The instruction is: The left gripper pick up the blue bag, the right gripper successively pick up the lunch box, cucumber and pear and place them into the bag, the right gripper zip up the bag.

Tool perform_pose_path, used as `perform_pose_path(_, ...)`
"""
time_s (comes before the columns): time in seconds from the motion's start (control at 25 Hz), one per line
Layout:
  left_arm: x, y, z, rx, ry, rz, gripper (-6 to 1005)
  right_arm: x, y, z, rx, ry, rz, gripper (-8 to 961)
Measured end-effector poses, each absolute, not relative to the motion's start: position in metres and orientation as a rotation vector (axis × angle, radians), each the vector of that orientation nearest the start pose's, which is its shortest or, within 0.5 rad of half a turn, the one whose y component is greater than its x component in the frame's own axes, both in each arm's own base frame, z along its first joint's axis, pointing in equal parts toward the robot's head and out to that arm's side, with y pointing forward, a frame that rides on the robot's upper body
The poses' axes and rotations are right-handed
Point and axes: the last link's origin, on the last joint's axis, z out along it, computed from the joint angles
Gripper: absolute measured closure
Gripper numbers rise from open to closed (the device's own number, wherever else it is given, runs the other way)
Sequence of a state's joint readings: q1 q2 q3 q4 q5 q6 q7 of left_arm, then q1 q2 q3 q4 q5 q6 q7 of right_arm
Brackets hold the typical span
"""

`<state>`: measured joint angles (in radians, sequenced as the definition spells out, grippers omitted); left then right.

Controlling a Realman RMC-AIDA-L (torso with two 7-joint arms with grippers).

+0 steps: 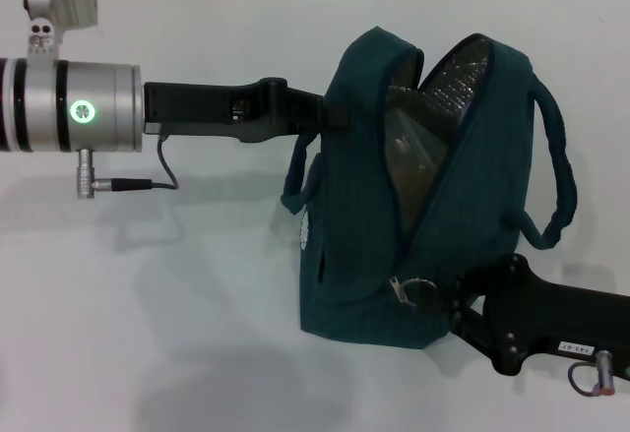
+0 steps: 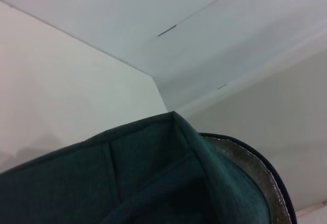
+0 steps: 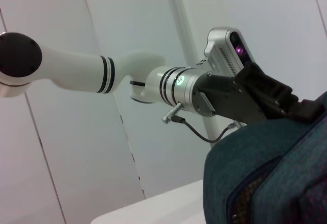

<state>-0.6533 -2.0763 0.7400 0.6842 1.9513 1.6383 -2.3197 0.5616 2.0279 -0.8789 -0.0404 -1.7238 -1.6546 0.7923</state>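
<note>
Bag between left claw, right claw.

Bright, even overhead lighting; soft shadows fall on the white table beneath the blue bag (its silver lining glints faintly). Left wrist view is soft-focused.

**Three views around one bag**

The head view looks forward and down on the tabletop, with the blue bag centre-right. The left wrist view sits close against the bag's rim, facing the walls. The right wrist view looks across the bag at the left arm.
</note>
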Motion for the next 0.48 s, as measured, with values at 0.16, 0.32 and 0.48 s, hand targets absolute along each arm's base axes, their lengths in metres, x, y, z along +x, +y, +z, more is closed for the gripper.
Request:
perform_pose_path(0.16, -0.206, 0.351, 0.003, -2.587, -1.718, -0.914, 945, 0.258, 0.257, -0.066, -2.795, 0.425, 1.107, 944)
perform_pose_path(0.32, -0.211, 0.350, 0.006, -2.550, -1.711, -0.965, 922, 0.257, 0.257, -0.064, -2.787, 0.423, 1.126, 944)
perform_pose_path(0.48, -0.215, 0.349, 0.012, -2.517, -1.644, -1.060, 830, 0.257, 0.255, -0.062, -2.776, 0.418, 1.149, 944)
